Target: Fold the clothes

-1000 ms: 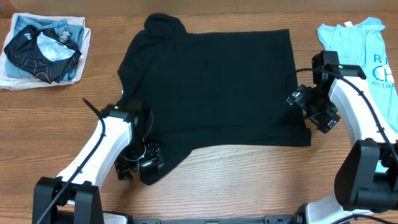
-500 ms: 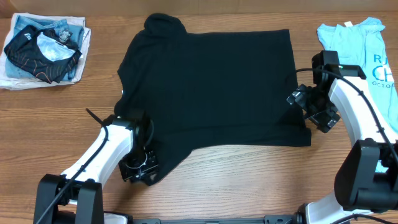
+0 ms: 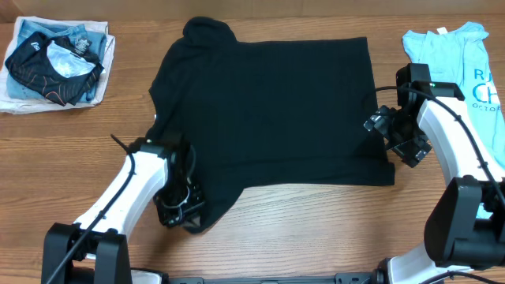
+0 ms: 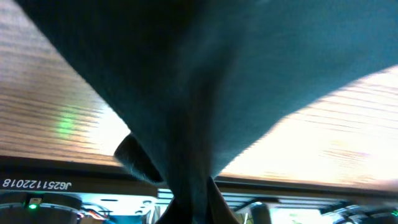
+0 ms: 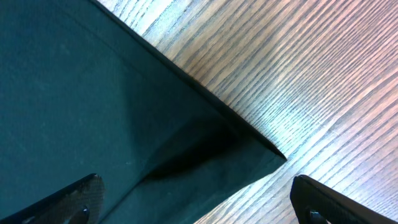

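Note:
The black T-shirt lies spread flat across the middle of the wooden table. At its near-left corner, my left gripper is shut on a pinch of the fabric. In the left wrist view the dark cloth runs down in a taut fold into the shut jaws. My right gripper stands open over the shirt's right edge, near its near-right corner. In the right wrist view one finger is above the cloth and the other above bare wood, with a pointed fabric corner between them.
A light blue printed tee lies at the far right, close behind my right arm. At the far left sits a pile of folded clothes topped by a small black garment with whitish lines. Bare wooden table runs along the front.
My left gripper has gone from open to shut on the shirt's near-left corner and shifted slightly. The right arm and the rest of the shirt have not moved.

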